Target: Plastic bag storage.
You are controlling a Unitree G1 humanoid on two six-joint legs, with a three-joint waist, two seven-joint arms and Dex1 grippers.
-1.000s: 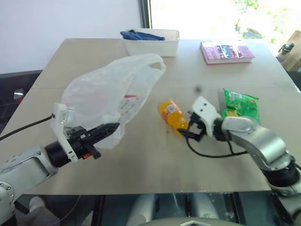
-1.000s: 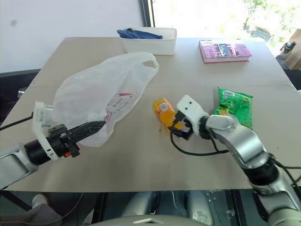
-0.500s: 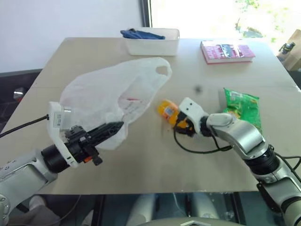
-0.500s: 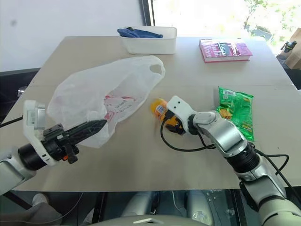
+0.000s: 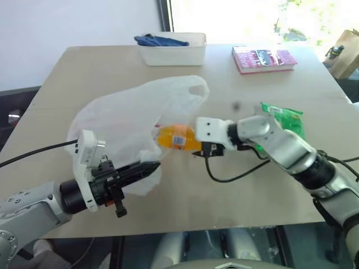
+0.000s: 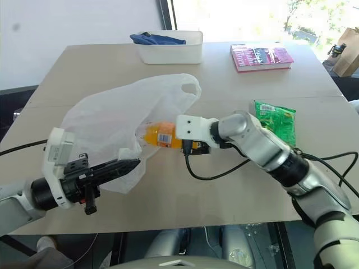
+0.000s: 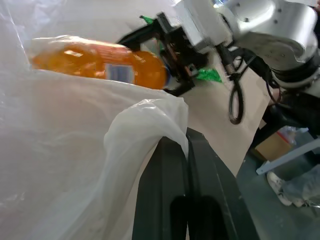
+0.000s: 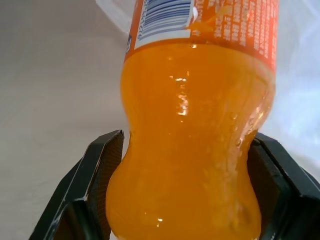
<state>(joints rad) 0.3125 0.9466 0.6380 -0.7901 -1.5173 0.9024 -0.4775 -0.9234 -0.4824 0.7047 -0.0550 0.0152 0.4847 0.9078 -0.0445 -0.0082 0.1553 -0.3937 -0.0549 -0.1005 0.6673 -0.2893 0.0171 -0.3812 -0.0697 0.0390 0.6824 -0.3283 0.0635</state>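
So right gripper (image 6: 193, 147) clamps orange plastic soda bottle (image 6: 160, 135); left gripper (image 5: 147, 169), pinched shut on translucent white plastic bag (image 5: 126, 115) rim, should hold mouth wide, bottle fed level.

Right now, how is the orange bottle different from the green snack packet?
The orange bottle is round, see-through and full of orange drink; the green snack packet is flat and glossy. The bottle is gripped in the right gripper, lying sideways at the mouth of the plastic bag, which the left gripper pinches; the packet lies untouched on the table, beside the right arm. Both have printed labels.
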